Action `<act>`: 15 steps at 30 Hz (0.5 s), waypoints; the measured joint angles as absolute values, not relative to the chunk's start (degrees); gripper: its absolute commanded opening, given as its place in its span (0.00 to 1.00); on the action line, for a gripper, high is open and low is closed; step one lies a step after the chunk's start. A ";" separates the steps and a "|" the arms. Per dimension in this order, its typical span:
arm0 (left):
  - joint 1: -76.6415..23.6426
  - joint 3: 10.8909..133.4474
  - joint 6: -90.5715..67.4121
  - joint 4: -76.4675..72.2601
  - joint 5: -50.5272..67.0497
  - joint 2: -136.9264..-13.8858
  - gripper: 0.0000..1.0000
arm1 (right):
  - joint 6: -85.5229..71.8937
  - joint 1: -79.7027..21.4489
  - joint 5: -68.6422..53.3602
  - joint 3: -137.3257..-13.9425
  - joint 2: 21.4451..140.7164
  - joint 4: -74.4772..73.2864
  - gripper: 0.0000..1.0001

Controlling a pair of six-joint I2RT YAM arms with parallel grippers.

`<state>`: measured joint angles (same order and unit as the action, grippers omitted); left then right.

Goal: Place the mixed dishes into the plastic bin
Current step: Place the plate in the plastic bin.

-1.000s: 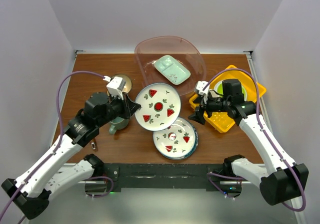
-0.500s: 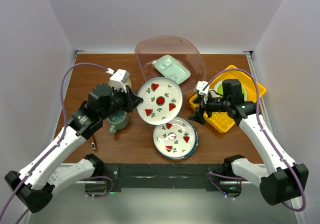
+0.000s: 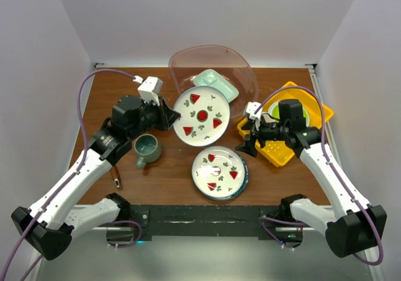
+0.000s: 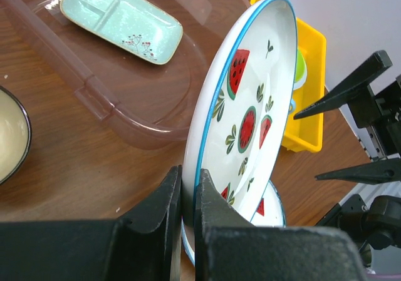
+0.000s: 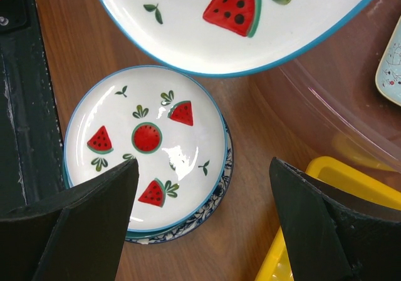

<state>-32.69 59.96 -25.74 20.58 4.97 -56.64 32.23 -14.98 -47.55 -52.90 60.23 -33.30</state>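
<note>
Fingers (image 4: pixel 160 212) of left gripper (image 4: pixel 188 187) clamped on rim of white watermelon-print plate (image 4: pixel 250 99), held face up at near wall of translucent pinkish plastic bin (image 4: pixel 94 99). Plate best lifted over wall, levelled, lowered beside mint divided tray (image 4: pixel 119 18) before release. Right gripper (image 5: pixel 203 168) spread, empty.

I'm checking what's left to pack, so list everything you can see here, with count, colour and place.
Plastic bin: one, pinkish clear, back centre.
Watermelon plates: two, white with blue rims; one lifted and tilted by the bin, one topping the front-centre stack.
Blue floral plate: one, under that stack's top plate.
Divided tray: one, pale mint, inside the bin.
Mug: one, teal, left of centre.
Bowl: one, cream with dark rim, left of the bin.
Yellow tray: one, right side.
Green plate: one, lime, in the yellow tray.
Table: one, brown wood.
Left gripper: shut on the lifted plate's rim.
Right gripper: open, between stack and yellow tray.
</note>
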 measured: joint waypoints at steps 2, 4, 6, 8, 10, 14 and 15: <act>-32.14 60.47 -25.74 20.51 5.26 -57.25 0.00 | 32.25 -14.98 -47.53 -52.90 60.23 -33.32 0.90; -31.57 60.86 -25.76 20.27 5.61 -57.82 0.00 | 32.34 -14.98 -47.55 -52.90 60.23 -33.32 0.90; -31.11 61.30 -25.78 20.18 6.04 -58.37 0.00 | 32.38 -14.98 -47.55 -52.90 60.23 -33.34 0.90; -30.61 61.73 -25.78 19.99 6.52 -58.96 0.00 | 32.42 -14.98 -47.55 -52.90 60.23 -33.36 0.90; -30.13 62.06 -25.82 19.57 7.09 -59.57 0.00 | 32.42 -14.98 -47.55 -52.90 60.23 -33.39 0.90; -28.84 62.98 -25.89 18.52 8.19 -61.12 0.00 | 32.42 -14.98 -47.55 -52.90 60.23 -33.39 0.90; -28.49 63.13 -25.91 18.37 8.40 -61.43 0.00 | 32.45 -14.98 -47.55 -52.90 60.23 -33.41 0.90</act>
